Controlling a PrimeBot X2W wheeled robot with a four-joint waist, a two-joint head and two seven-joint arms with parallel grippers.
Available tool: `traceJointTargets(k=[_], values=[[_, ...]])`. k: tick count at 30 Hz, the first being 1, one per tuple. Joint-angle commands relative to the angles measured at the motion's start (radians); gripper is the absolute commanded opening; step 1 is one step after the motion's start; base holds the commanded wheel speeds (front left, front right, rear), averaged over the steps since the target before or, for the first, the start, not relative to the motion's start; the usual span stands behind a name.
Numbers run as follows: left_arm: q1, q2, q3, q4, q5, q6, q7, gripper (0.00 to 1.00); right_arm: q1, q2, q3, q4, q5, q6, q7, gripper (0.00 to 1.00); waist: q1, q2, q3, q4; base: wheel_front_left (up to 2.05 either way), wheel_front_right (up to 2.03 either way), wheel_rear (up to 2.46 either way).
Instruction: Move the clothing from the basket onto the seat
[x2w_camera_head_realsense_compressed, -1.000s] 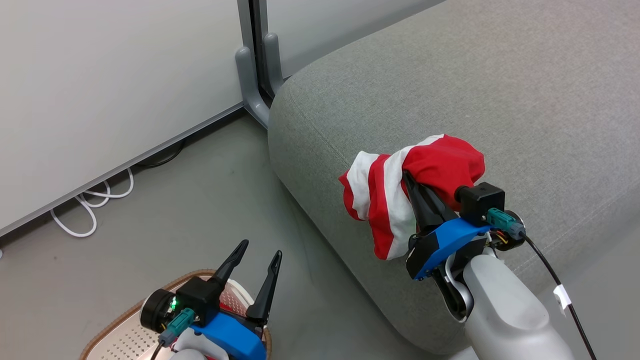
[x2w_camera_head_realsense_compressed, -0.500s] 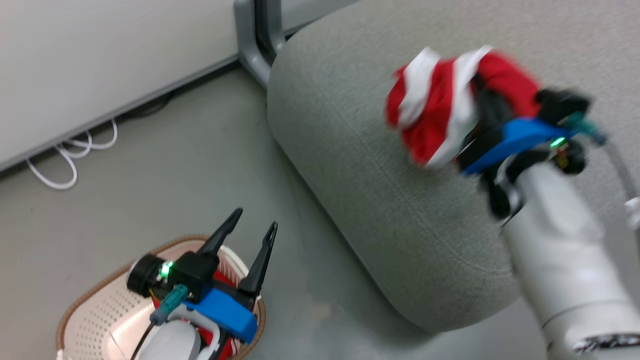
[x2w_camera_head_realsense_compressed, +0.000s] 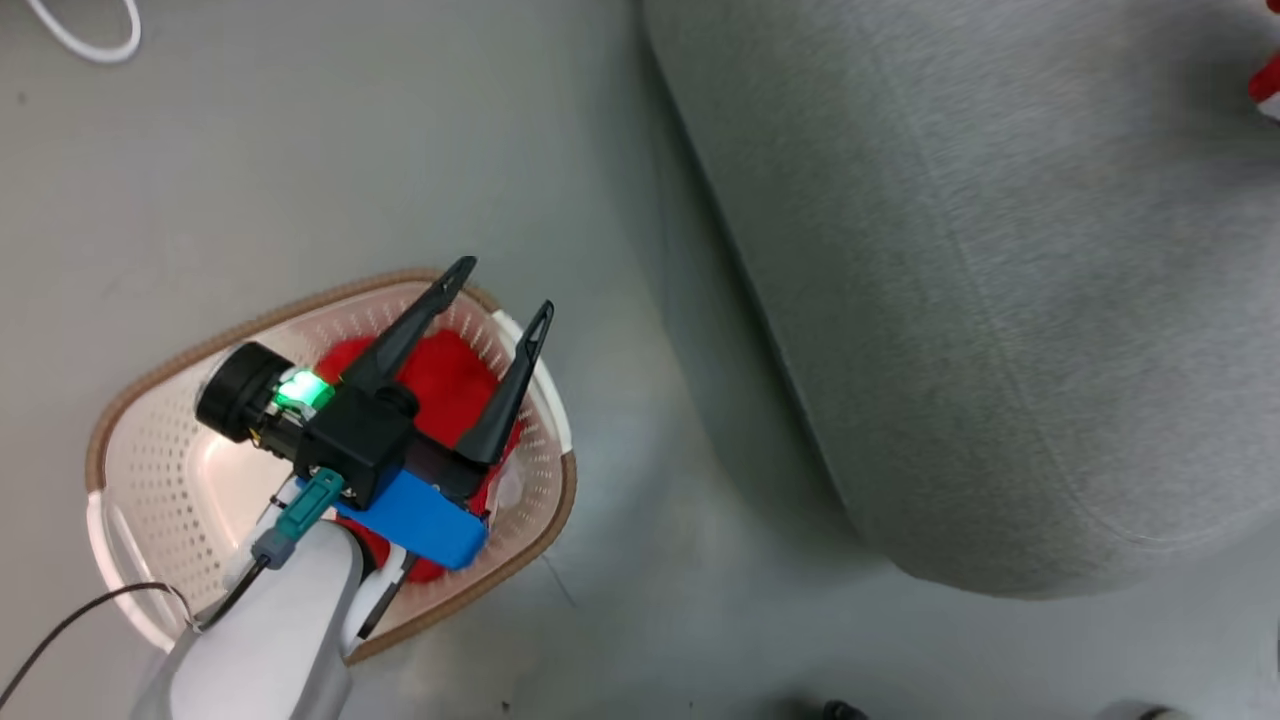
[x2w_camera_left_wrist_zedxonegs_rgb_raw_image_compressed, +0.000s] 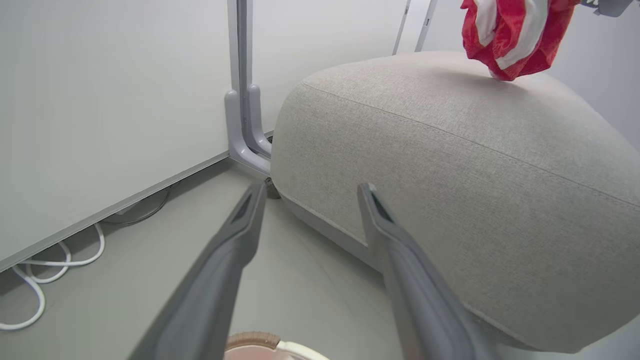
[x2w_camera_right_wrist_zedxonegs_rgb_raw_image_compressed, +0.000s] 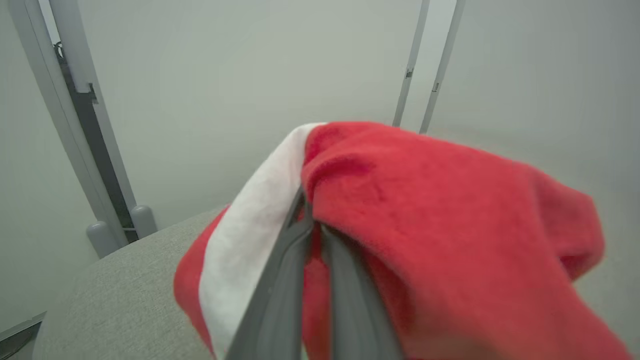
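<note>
The cream basket (x2w_camera_head_realsense_compressed: 130, 400) with its brown rim stands on the floor at the lower left, and red clothing (x2w_camera_head_realsense_compressed: 440, 370) lies inside it. My left gripper (x2w_camera_head_realsense_compressed: 506, 285) hovers open over that basket, nothing between its fingers; in the left wrist view the gripper (x2w_camera_left_wrist_zedxonegs_rgb_raw_image_compressed: 311, 189) points toward the grey seat (x2w_camera_left_wrist_zedxonegs_rgb_raw_image_compressed: 450, 150). A red and white striped garment (x2w_camera_left_wrist_zedxonegs_rgb_raw_image_compressed: 510, 35) hangs just above the seat's top. My right gripper (x2w_camera_right_wrist_zedxonegs_rgb_raw_image_compressed: 309, 220) is shut on this garment (x2w_camera_right_wrist_zedxonegs_rgb_raw_image_compressed: 425, 225), with the seat (x2w_camera_right_wrist_zedxonegs_rgb_raw_image_compressed: 125, 300) below it. A red scrap of the garment (x2w_camera_head_realsense_compressed: 1268, 85) shows at the head view's right edge.
The big seat (x2w_camera_head_realsense_compressed: 1000, 300) takes up the right side, its rounded corner close to the basket. A grey partition post (x2w_camera_left_wrist_zedxonegs_rgb_raw_image_compressed: 242, 100) stands at the seat's far corner. White cable (x2w_camera_left_wrist_zedxonegs_rgb_raw_image_compressed: 50, 260) lies along the wall base. Bare floor separates basket and seat.
The head camera has tilted down, bringing the whole basket into view. My right gripper carried the striped garment farther over the seat, to the view's right edge. The left gripper stays open.
</note>
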Motion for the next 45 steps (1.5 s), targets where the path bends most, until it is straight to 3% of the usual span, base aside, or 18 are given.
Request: traceJointTargets(k=[1, 14, 16, 17, 18, 25, 33, 45], values=[[-0.02, 0.012, 0.001, -0.014, 0.004, -0.004, -0.002, 1.0, 0.0, 0.012, -0.021, -0.008, -0.018, 0.0, -0.001, 0.0, -0.0003, 0.0, 0.093, 0.06, 0.0, 0.0, 0.0], [-0.041, 0.024, -0.018, -0.016, 0.002, -0.003, 0.0, 1.0, 0.078, 0.099, -0.108, -0.024, -0.129, 0.0, -0.001, 0.0, -0.0003, 0.0, 0.11, 0.058, 0.0, 0.0, 0.0], [-0.044, 0.019, -0.021, -0.008, -0.004, -0.003, -0.001, 1.0, 0.089, 0.112, -0.114, -0.03, -0.14, 0.0, -0.001, 0.45, -0.0003, 0.0, 0.098, 0.056, 0.0, 0.0, 0.0], [-0.044, 0.018, -0.022, -0.003, -0.006, -0.003, -0.001, 1.0, 0.093, 0.116, -0.116, -0.035, -0.145, 0.0, -0.001, 0.83, -0.0003, 0.0, 0.091, 0.056, 0.0, 0.0, 0.0], [-0.044, 0.017, -0.021, 0.003, -0.01, -0.003, -0.001, 1.0, 0.099, 0.118, -0.118, -0.043, -0.152, 0.0, -0.001, 1.0, -0.0003, 0.0, 0.084, 0.054, 0.0, 0.0, 0.0], [-0.004, -0.004, -0.007, 0.044, -0.033, 0.01, -0.003, 1.0, 0.169, 0.147, -0.048, -0.082, -0.185, 0.0, -0.001, 1.0, -0.0003, 0.0, 0.001, 0.048, 0.0, 0.0, 0.0], [0.095, -0.059, 0.042, 0.069, -0.063, 0.02, -0.003, 1.0, 0.336, 0.175, 0.092, -0.182, -0.174, 0.0, -0.001, 1.0, -0.0003, 0.0, -0.177, 0.068, 0.0, 0.0, 0.0], [0.303, -0.144, 0.181, 0.094, -0.071, 0.043, -0.003, 1.0, 0.673, 0.182, 0.305, -0.401, -0.076, 0.0, 0.011, 1.0, -0.0003, 0.0, -0.455, 0.176, 0.0, 0.0, 0.0]])
